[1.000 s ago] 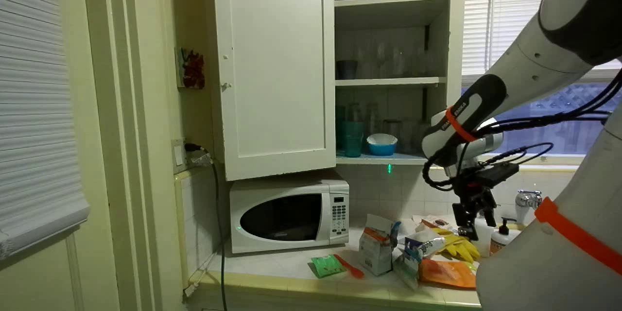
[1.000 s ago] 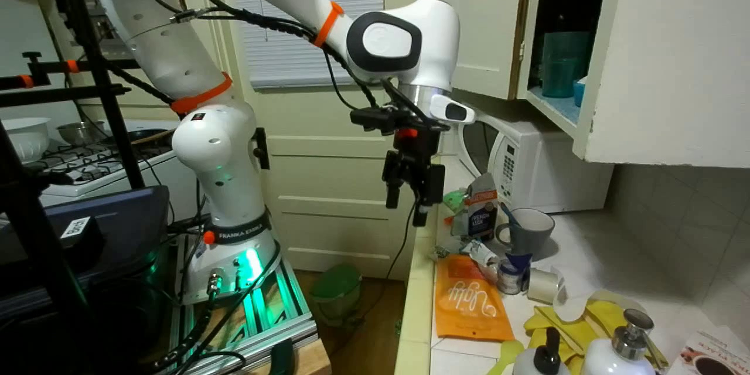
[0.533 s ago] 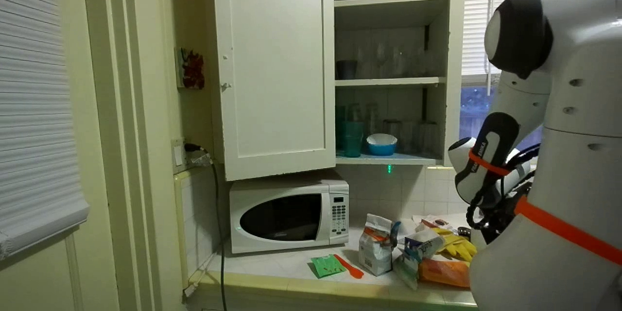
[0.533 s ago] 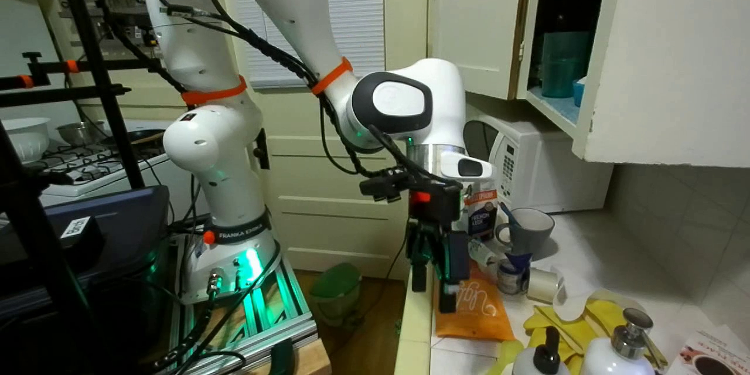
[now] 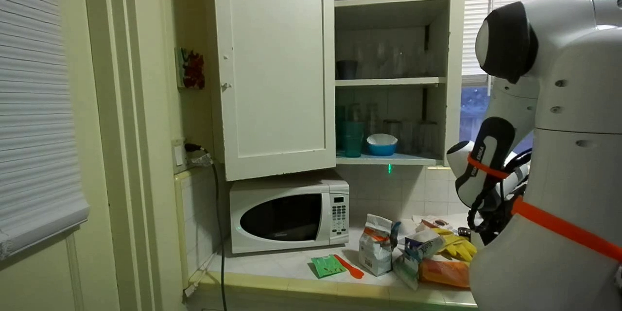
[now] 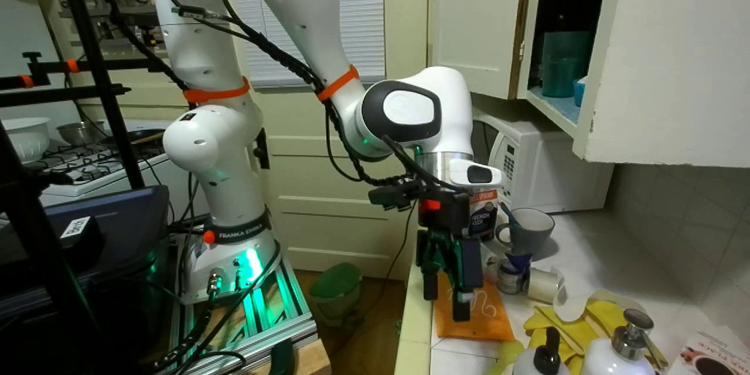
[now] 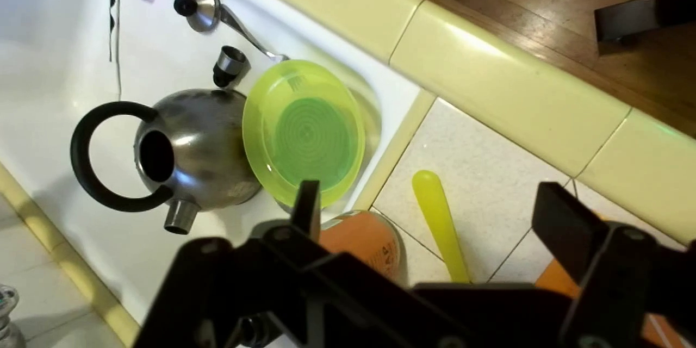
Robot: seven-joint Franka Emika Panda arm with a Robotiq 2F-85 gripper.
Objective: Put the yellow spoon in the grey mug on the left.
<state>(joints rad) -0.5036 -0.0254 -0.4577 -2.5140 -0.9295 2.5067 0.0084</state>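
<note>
The yellow spoon (image 7: 437, 217) lies on the white tiles in the wrist view, its rounded handle pointing away from the gripper and its other end hidden behind the gripper body. Part of it shows at the bottom edge in an exterior view (image 6: 511, 353). My gripper (image 7: 436, 209) is open and empty, with the spoon handle appearing between its fingers. In an exterior view the gripper (image 6: 446, 299) points down in front of the orange packet. The grey mug (image 6: 534, 233) stands upright on the counter with a blue utensil in it.
An orange-labelled bottle (image 7: 364, 244) stands beside the spoon. A sink with a steel kettle (image 7: 204, 147) and a yellow-green bowl (image 7: 304, 130) adjoins the tiles. An orange packet (image 6: 489, 325), a bag (image 6: 483, 217), yellow gloves (image 6: 562, 328) and a pump dispenser (image 6: 615, 357) are on the counter.
The arm has swung across and lowered, bringing the gripper down over the orange packet's part of the counter. In the last half second it shifted slightly toward the counter. The gripper stays open.
</note>
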